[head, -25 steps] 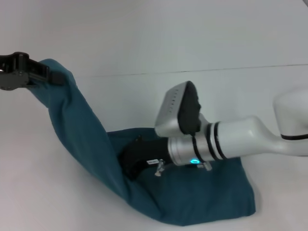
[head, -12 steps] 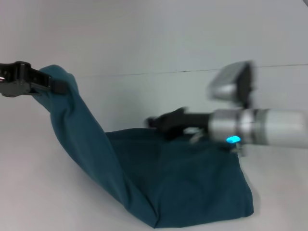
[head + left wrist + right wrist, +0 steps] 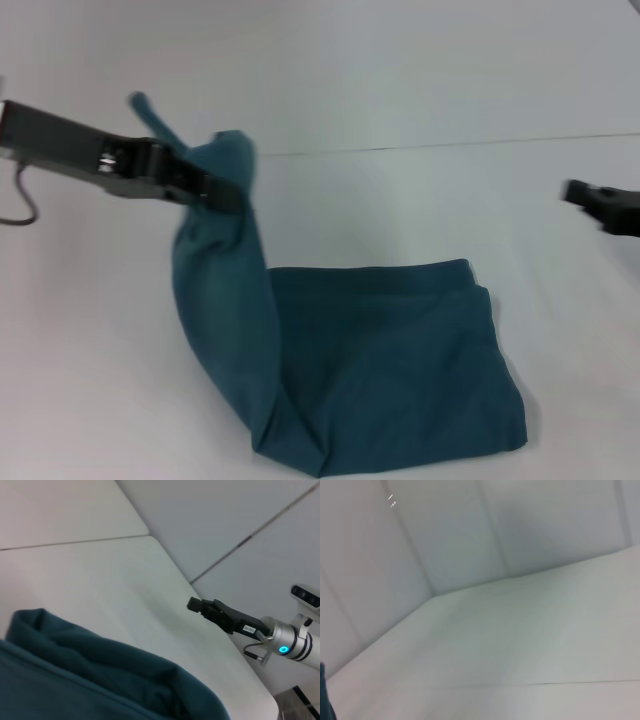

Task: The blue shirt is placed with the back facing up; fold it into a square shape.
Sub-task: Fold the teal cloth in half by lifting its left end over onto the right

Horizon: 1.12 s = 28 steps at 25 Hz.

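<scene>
holding: my left gripper [image 3: 215, 190], closed on a bunched edge of the blue shirt [image 3: 390, 370], raised above the white table [image 3: 90, 380] at my left. shirt: rest lies flat on the table, a band of cloth rising from its near left corner to the grip. my right gripper [image 3: 580, 192]: off at my right, clear of the shirt, fingers together, nothing in them.

right gripper [image 3: 580, 193]: cut off by right edge of head view, finger state not made out | left gripper [image 3: 222, 190]: fingertips buried in shirt [image 3: 380, 370] fold | shirt: near hem just inside near edge of view, lettering side hidden
</scene>
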Tool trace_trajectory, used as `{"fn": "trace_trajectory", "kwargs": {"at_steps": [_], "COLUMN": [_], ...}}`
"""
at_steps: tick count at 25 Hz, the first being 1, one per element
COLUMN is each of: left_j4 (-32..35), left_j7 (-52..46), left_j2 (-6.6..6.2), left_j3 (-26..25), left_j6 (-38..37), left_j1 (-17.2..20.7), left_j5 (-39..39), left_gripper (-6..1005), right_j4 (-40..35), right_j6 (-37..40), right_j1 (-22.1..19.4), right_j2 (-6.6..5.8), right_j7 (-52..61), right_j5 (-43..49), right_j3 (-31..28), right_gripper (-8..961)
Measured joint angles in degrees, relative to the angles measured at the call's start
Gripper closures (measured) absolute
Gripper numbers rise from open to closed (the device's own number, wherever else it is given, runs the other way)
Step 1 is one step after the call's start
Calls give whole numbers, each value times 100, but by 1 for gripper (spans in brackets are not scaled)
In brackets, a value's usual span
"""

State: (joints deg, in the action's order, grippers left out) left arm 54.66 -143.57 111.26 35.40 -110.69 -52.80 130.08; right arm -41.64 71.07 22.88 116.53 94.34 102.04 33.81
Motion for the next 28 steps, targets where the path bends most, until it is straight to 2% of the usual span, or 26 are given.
{"fn": "trace_trajectory", "kwargs": {"at_steps": [1, 2, 8, 11, 16, 19, 23, 24, 28], "left_j4": [-1, -1, -9, -10, -4, -5, -12, -41, -211], "left_j7": [-21, -21, -174, -284, -489, -620, -750, -829, -996], "left_j2": [107, 107, 441, 635, 826, 930, 1181, 1256, 1298], "left_j3": [94, 94, 541, 808, 1176, 1391, 1676, 1875, 2377], "left_j6": [68, 68, 376, 516, 780, 1008, 1393, 1598, 2026], "left_j1": [-150, -150, -585, -776, -1006, -1055, -1063, -1033, -999], "left_j5": [-1, -1, -6, -8, 7, -1, 24, 22, -66], "left_gripper": [892, 892, 892, 892, 891, 891, 891, 891, 891], "right_j4": [0, -10, -37, -42, -47, -49, -51, -53, -54], "right_j6": [0, 125, 526, 559, 576, 584, 593, 593, 593], "right_j1": [0, -79, -410, -496, -536, -536, -532, -530, -519], "right_j2": [0, -35, -123, -148, -160, -166, -195, -213, -218], "right_j7": [0, 9, 14, 13, -22, -25, -32, -30, -29], "right_j5": [0, -3, 20, 22, 31, 33, 36, 36, 36], "right_j3": [0, -185, -955, -1080, -1142, -1141, -1140, -1139, -1139], "right_gripper": [953, 953, 953, 953, 953, 953, 954, 954, 954]}}
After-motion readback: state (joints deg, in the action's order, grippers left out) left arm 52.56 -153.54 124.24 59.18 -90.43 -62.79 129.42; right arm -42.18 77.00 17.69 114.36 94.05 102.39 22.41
